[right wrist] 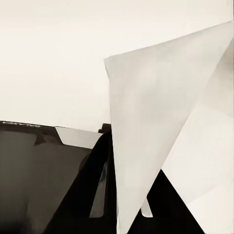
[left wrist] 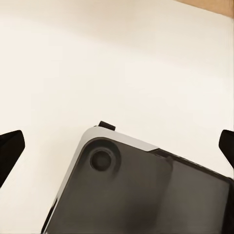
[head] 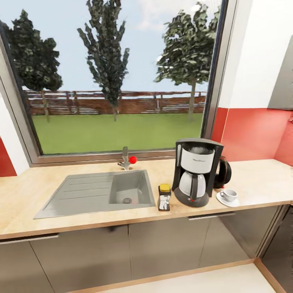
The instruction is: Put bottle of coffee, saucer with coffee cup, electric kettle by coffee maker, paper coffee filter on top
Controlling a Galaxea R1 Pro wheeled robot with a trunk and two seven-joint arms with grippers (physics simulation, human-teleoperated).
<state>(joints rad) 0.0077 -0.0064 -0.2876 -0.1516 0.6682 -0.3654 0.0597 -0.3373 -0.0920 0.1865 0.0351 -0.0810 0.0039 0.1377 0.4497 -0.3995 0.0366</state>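
A black and silver drip coffee maker (head: 197, 171) with a glass carafe is seen standing on the pale wooden tabletop (head: 260, 183), to the right of the sink. A line of writing is printed on its silver front, but it is too small to be read. Touching or just behind its right side, a black electric kettle (head: 224, 173) is placed. In front of the kettle, a white coffee cup (head: 229, 195) is set on a white round saucer (head: 227, 199), just beside the base of the coffee maker. On the other side, between the coffee maker and the sink, a dark bottle of coffee with a yellow lid (head: 164, 197) is laid or stood on the tabletop; its label cannot be read.

In the right wrist view, a white folded paper coffee filter (right wrist: 156, 131) of triangular shape is seen close to the camera, and the jaws of the right gripper are closed on its lower part. Beside it, small pale letters are visible on a dark glossy body (right wrist: 39, 180), but they are blurred.

In the left wrist view, the black fingertips (left wrist: 9, 151) of the left gripper are seen far apart, with nothing between them, above a cream floor (left wrist: 117, 63) and a dark grey rounded panel (left wrist: 146, 195).

A grey steel sink (head: 97, 192) with a faucet having a red knob (head: 127, 159) is sunk in the tabletop. Behind it, a large window (head: 114, 77) shows trees, grass and a wooden fence. The walls are red and white, and the cabinets below are grey.
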